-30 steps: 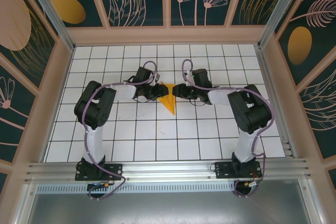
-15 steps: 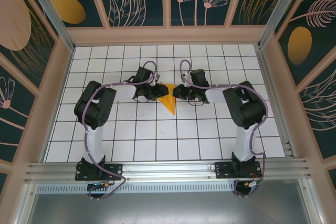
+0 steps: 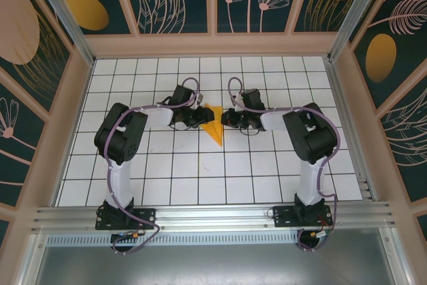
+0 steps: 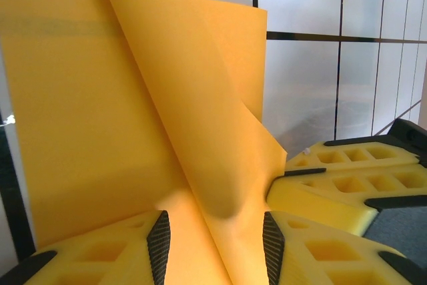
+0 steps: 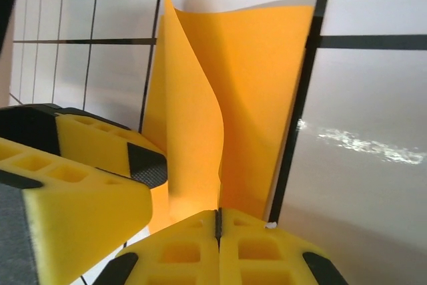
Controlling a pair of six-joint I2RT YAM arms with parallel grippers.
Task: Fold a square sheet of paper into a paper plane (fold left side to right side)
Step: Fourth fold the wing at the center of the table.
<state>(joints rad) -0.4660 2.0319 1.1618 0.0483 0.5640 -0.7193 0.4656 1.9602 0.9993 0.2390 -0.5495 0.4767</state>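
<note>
Pinching the paper plane (image 5: 253, 98), right gripper (image 5: 218, 221) closed; left gripper (image 4: 213, 235) straddles it.

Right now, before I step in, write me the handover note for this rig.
Left end effector: open, fingers either side of a raised flap of the thin orange-yellow paper sheet.
Right end effector: shut on the sheet.
Paper: on the white gridded table between both end effectors, folded to a point aimed at the arm bases.
Done: early folds, judging by that point.
Left: bring left side over to right, press the crease.
</note>
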